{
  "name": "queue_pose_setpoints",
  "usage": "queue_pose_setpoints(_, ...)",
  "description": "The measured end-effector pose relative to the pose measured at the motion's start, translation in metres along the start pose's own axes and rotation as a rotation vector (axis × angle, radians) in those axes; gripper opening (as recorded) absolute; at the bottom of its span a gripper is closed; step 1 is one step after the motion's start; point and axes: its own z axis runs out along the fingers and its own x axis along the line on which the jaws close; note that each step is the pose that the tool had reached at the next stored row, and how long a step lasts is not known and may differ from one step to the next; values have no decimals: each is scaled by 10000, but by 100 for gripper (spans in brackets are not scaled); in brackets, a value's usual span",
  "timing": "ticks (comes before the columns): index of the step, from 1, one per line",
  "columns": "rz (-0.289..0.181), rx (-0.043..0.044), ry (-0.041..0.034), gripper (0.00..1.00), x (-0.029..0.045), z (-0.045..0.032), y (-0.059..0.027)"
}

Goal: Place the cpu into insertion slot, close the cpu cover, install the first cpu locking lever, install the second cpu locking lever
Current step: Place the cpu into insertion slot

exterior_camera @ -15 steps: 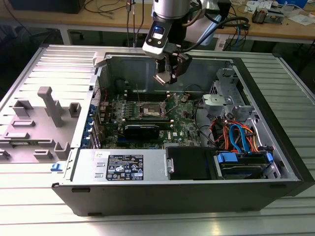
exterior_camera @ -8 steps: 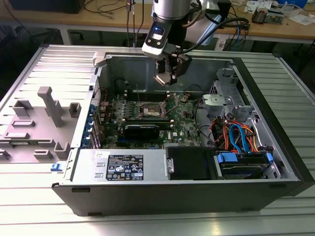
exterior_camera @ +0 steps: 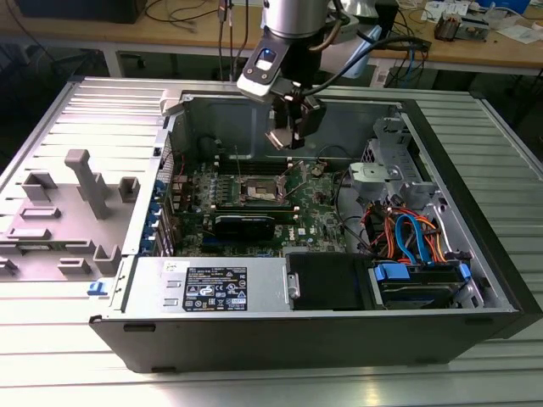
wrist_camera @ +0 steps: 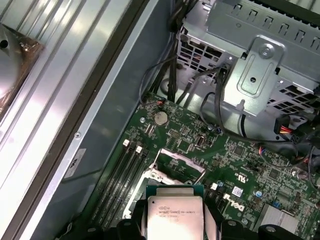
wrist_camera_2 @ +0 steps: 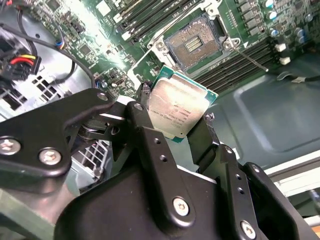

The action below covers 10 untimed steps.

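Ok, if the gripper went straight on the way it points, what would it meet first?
Likely the insertion slot, with the held cpu touching first; depth is unclear, so it may land slightly off.

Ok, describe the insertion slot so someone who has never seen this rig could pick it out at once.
Inside the open computer case, look at the green motherboard on its floor. Near the board's middle sits the insertion slot: a square socket, dark in the centre with a silver metal rim, unlike the long, narrow black memory slots flanking it.
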Motion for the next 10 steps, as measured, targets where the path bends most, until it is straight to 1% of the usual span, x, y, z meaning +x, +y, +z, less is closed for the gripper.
queue_pose_setpoints(6, 898, -7, -70, 55, -1, 27, -2)
queue_pose_setpoints(8, 1335, -5, -103, 55, -1, 43, -4)
queue_pose_setpoints(10, 1636, -4, -125, 55, -1, 54, -4)
